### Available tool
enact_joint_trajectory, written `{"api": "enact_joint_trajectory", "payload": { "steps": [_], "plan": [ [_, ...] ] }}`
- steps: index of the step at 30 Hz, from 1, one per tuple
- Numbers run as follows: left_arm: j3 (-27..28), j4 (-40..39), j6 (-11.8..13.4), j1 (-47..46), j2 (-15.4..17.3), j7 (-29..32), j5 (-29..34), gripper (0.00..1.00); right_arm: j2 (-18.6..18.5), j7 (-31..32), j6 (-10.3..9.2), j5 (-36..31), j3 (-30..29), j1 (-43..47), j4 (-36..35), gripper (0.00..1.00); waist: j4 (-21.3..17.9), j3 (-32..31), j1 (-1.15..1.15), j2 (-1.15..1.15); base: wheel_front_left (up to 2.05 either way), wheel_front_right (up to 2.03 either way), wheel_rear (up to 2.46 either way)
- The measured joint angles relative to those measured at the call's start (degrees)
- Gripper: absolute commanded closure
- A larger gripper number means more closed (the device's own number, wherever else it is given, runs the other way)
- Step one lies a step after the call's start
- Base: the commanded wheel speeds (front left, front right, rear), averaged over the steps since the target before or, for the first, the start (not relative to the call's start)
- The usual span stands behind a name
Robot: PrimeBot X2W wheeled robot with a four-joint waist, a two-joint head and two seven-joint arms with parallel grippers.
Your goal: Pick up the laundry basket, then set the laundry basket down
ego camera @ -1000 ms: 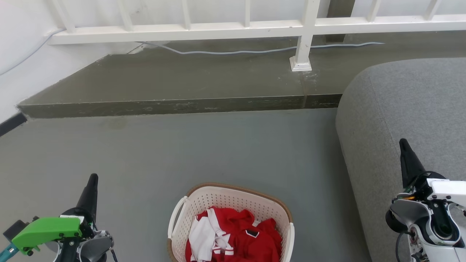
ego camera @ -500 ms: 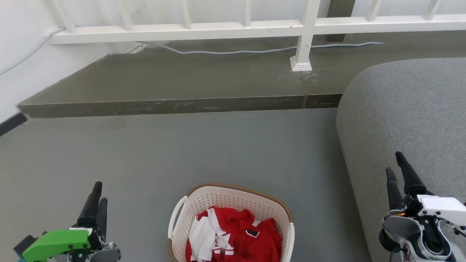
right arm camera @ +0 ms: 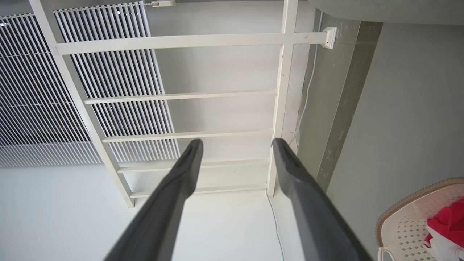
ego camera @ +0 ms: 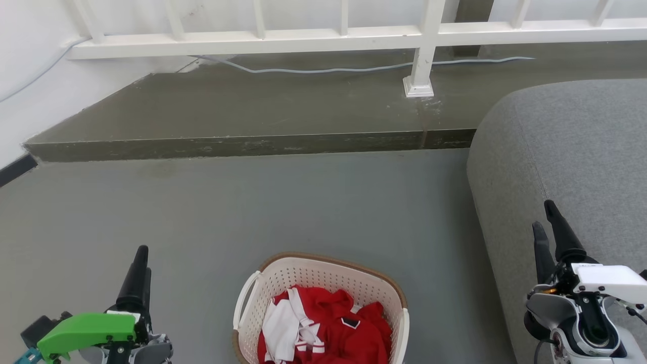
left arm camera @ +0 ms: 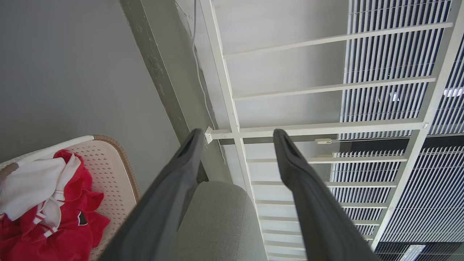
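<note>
The laundry basket (ego camera: 303, 277) stands on the grey floor at the bottom centre of the head view, cream-white and perforated, with a brown rim and a white loop handle on its left side. Red and white clothes (ego camera: 328, 328) lie inside it. My left gripper (ego camera: 143, 260) hovers open to the basket's left, apart from it. My right gripper (ego camera: 542, 216) is open to the right, in front of the grey sofa. In the left wrist view the left gripper (left arm camera: 237, 134) has nothing between its fingers, with the basket (left arm camera: 108, 163) at lower left. The right gripper (right arm camera: 237, 142) is likewise empty, with the basket (right arm camera: 406, 221) at lower right.
A grey sofa (ego camera: 571, 151) fills the right side, close to the basket. A raised concrete step (ego camera: 242, 144) crosses the floor ahead, with a white railing (ego camera: 303, 38), its post (ego camera: 419, 76) and a pale cable (ego camera: 328, 70) on it. A white wall (ego camera: 25, 101) closes the left.
Both grippers have opened, so each gripper now shows two fingers instead of one. The left gripper has shifted slightly right; the right one sits lower and slightly further left. The basket has not moved.
</note>
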Motion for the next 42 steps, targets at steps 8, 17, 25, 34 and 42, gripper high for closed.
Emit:
{"api": "enact_joint_trajectory", "payload": {
  "steps": [8,17,25,34,42],
  "plan": [
    [-1.7,-0.6,0.0,0.0,1.1,-1.5,6.2,0.00,-1.9,-1.7,0.00,-5.1,3.2,-0.3,-1.6,0.00,0.0,0.2,0.00,0.00,0.00,0.00,0.00],
    [-1.9,-1.3,0.0,0.0,1.8,-3.0,15.2,0.00,-5.0,-4.1,0.02,-14.4,7.8,-1.2,-2.1,0.00,0.0,0.3,0.00,0.00,0.00,0.00,0.00],
    [-2.4,-1.9,0.8,0.0,1.9,-4.4,24.1,0.00,-6.6,-5.5,0.02,-22.7,10.6,-1.4,-1.3,0.00,0.0,0.3,0.00,0.00,0.00,0.00,0.00],
    [-3.0,-3.1,1.6,0.0,1.7,-6.0,31.9,0.00,-6.6,-7.0,-0.03,-31.1,10.3,-2.6,-1.3,0.00,-0.2,0.4,0.00,0.00,0.00,0.00,0.00],
    [-3.2,-4.0,1.8,0.0,1.1,-7.2,38.4,0.00,-5.8,-8.3,-0.12,-37.2,10.6,-2.6,-1.6,0.00,-0.3,0.5,0.00,0.00,0.00,0.00,0.00]
  ]
}}
